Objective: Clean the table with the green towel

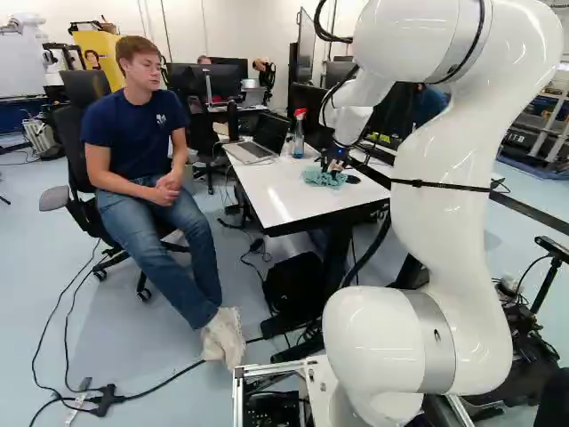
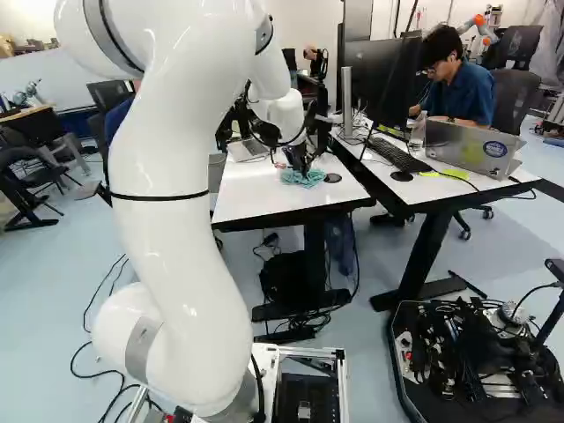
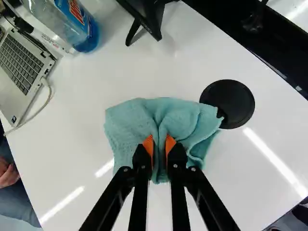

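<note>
Towel (image 3: pixel 127 125): blue-green cloth, lying bunched on white tabletop (image 3: pixel 96 74), pinched up into a central fold, spread loosely to both sides; touching edge of flat black disc (image 3: pixel 233 108).

Gripper (image 1: pixel 334 166): clenched on towel, w/ fold caught btwn orange pads (image 3: pixel 149 147), pressed in from two sides; pointed down at tbl. surface.

Arm (image 1: pixel 453 178): white, rising fr. joint at foot of both base views, then reaching fwd. over tbl.; seen R of middle in L base view, L of middle in R base view.

Spray bottle (image 1: pixel 299 133): upright nr. open laptop, red at nozzle, holding blue liquid.

Laptop (image 1: pixel 252 151): open on same tabletop, well apart fr. towel, w/ white cable (image 3: pixel 46 96) plugged into side, per wrist view.

Stand foot (image 3: pixel 147 24): black, splayed on tabletop ahead of gripper, btwn spray bottle and dark strip along tbl. edge.

Tbl. top: bright w/ streaks of reflected light, beside and in front of towel.

Backpack (image 2: pixel 286 278): black, slumped on floor under tbl.

2nd desk (image 2: pixel 445 185): white-topped, at R of R base view, bearing monitor (image 2: pixel 379 75), keyboard (image 2: pixel 398 154) and silver laptop (image 2: pixel 467 150).

Tray (image 2: pixel 405 379): dark-rimmed, at lower R of same view, packed w/ cables & black parts.
</note>
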Tool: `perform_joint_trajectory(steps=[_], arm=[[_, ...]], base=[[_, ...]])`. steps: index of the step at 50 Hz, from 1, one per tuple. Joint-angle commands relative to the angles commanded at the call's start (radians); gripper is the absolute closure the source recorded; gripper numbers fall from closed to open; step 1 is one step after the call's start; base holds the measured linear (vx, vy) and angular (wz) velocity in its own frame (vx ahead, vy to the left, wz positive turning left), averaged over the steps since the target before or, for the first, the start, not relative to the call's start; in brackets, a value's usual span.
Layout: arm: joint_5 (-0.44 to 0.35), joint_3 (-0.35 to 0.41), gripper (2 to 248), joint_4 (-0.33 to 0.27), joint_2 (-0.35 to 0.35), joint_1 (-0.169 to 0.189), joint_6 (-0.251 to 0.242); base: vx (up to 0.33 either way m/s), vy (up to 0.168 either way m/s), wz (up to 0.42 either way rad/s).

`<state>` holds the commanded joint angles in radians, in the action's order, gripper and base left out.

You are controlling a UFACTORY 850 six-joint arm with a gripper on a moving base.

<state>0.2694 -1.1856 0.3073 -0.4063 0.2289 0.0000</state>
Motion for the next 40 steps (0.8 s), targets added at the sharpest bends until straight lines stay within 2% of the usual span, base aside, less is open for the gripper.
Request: perform_joint_trajectory(steps=[23, 31, 40], arm=[[0.0, 0.041, 202, 0.0, 0.032, 0.074, 0.0], [0.0, 0.021, 202, 0.0, 0.016, 0.09, 0.0], [0.0, -0.026, 202, 0.0, -0.02, 0.092, 0.0]], base=[[0.0, 0.0, 0.0], [0.0, 0.0, 0.0], [0.0, 0.0, 0.0]])
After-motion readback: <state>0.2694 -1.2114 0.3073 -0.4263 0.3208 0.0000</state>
